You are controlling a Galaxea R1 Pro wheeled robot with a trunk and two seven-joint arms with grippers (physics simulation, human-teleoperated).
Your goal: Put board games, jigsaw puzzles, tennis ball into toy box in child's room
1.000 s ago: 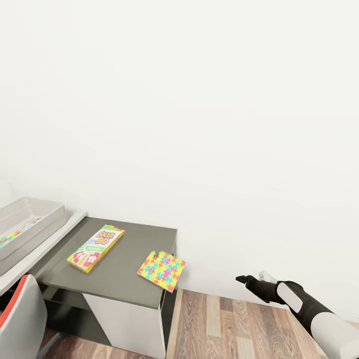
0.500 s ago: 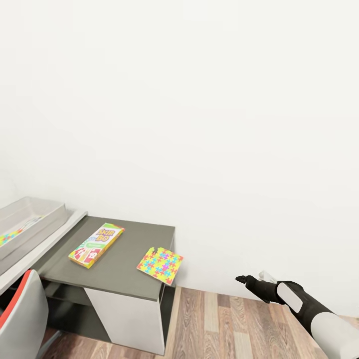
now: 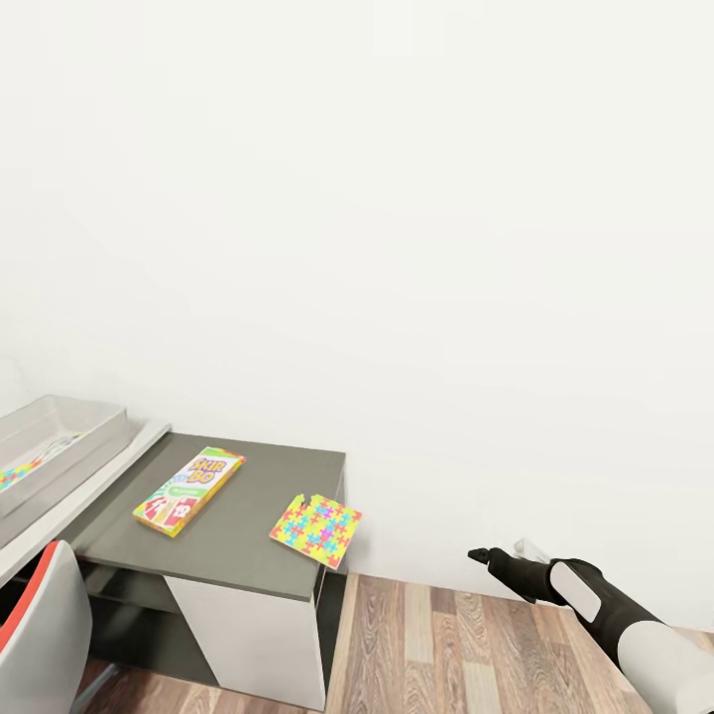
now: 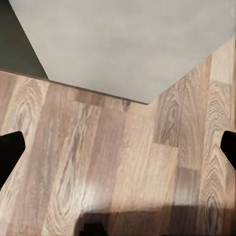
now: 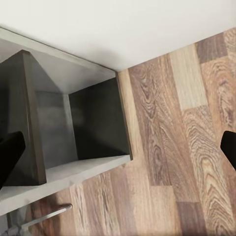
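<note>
Right gripper [image 3: 479, 555]: jaws apart, empty, over the floor.
Left gripper [image 4: 118, 147]: jaws apart, empty.
Board game [image 3: 188, 491]: table [image 3: 248, 555] left edge.
Jigsaw puzzle [image 3: 315, 531]: overhanging right edge.

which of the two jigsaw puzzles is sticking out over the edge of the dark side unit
The jigsaw puzzle at the side unit's right front corner, beside the board game. The other puzzle lies inside the toy box.

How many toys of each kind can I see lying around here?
Board games: 1, board game on the dark side unit
Jigsaw puzzles: 2, one overhanging the unit's edge, one in the toy box
Total: 3
</note>
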